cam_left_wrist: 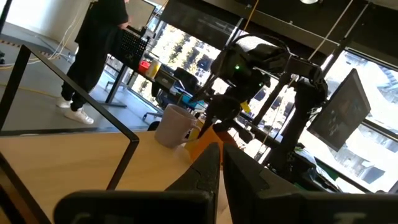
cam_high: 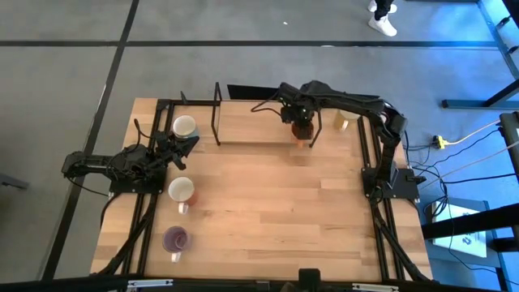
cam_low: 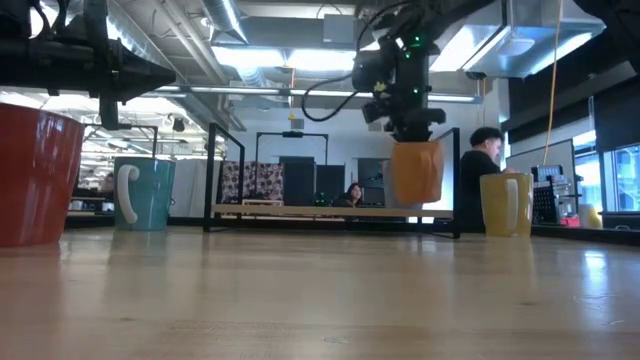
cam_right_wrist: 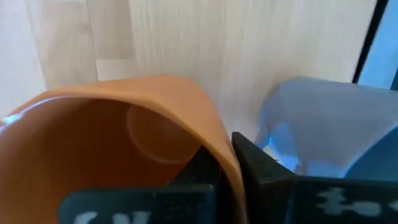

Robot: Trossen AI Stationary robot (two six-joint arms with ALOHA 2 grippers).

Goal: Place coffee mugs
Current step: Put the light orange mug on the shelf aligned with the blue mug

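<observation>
Wooden worktop [cam_high: 276, 203] under two dark arms. Black bar frame [cam_high: 217, 113] upright along the far edge, toward the far-left corner. Right arm [cam_high: 357, 105] stretched along the far edge from the far-right corner, right gripper [cam_low: 412, 130] clamped on the rim of the orange mug [cam_low: 415, 172], one finger inside the cup and one outside. Mug down on the raised wooden shelf near the middle of the far edge. Left arm [cam_high: 113, 166] resting at the left edge, left gripper [cam_high: 180, 146] with fingers drawn together on nothing, just beside a teal mug [cam_high: 185, 126] near the far-left corner. Cream mug [cam_high: 344, 120] standing near the far-right corner, beside the orange one. Red mug with white inside [cam_high: 181, 191] midway down the left edge. Dark purple mug [cam_high: 175, 239] near the near-left corner, handle toward the near edge.
</observation>
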